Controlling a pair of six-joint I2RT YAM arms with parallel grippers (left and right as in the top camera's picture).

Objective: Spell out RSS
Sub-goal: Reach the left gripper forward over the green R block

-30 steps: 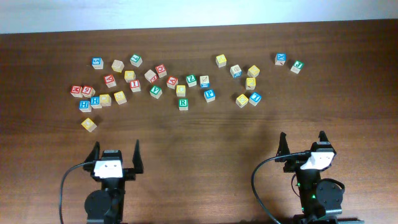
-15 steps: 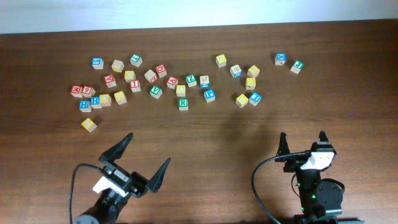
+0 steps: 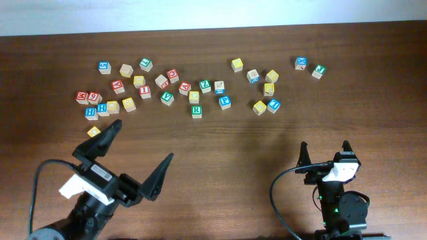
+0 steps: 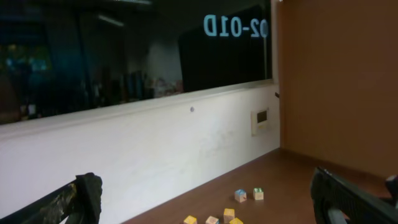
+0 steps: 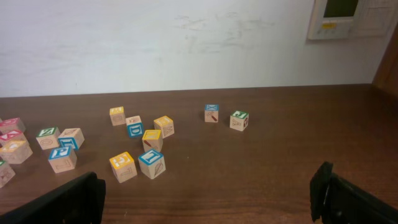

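Note:
The green R cube (image 3: 196,111) sits at the near edge of the central cube cluster. Several yellow-faced cubes lie about, such as one on the left (image 3: 129,104), one in the middle (image 3: 194,97) and one on the right (image 3: 259,107), which also shows in the right wrist view (image 5: 123,167). I cannot read which carry an S. My left gripper (image 3: 133,157) is open wide, empty, raised and turned towards the right cubes. Its wrist view (image 4: 204,186) shows mostly wall. My right gripper (image 3: 325,155) is open and empty near the front edge, and its wrist view (image 5: 208,186) faces the right cubes.
Several other letter cubes are scattered across the far half of the wooden table (image 3: 253,140). A yellow cube (image 3: 94,131) lies just beside the left gripper's far finger. A blue cube (image 3: 301,63) and a green one (image 3: 318,71) sit far right.
My left arm has lifted, swung right and forward, and tilted its camera up at the wall. Its fingers stay wide open. The right arm and the cubes have not moved.

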